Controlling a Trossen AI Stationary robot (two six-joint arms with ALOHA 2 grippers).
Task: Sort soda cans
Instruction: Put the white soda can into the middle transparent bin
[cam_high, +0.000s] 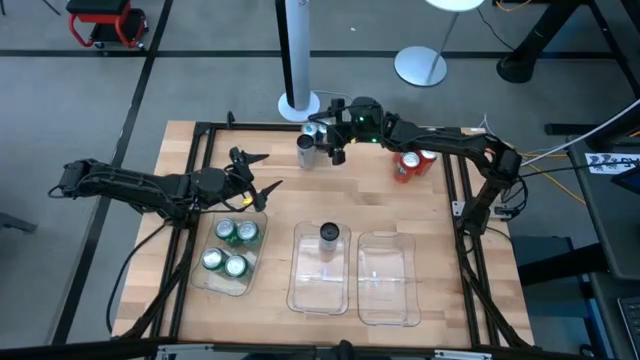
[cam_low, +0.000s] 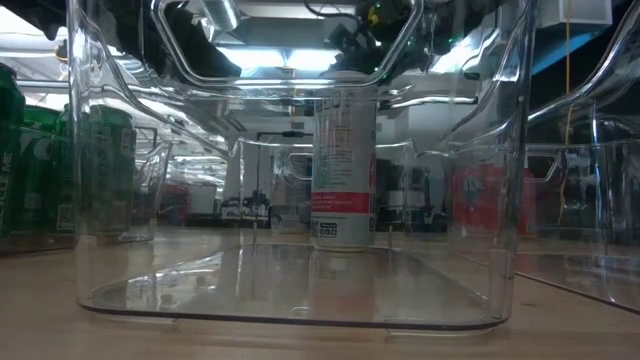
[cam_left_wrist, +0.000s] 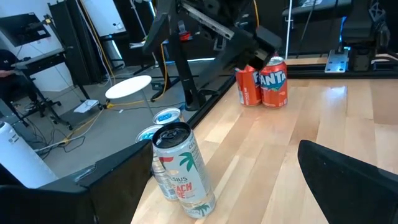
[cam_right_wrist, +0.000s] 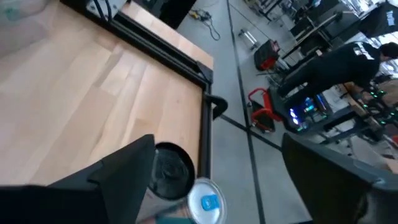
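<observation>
Four green cans are grouped in the left tray, evidently sorted by colour. One silver-grey can stands alone in the middle tray, starting that colour's group; the right tray holds none. The remaining silver-grey cans are clustered at the bench's far edge, where the right gripper is poised over them, jaws spread wide and empty, presumably for the next pick. The red cans wait nearby. The left gripper is held beside the green tray, jaws fully open, holding nothing.
</observation>
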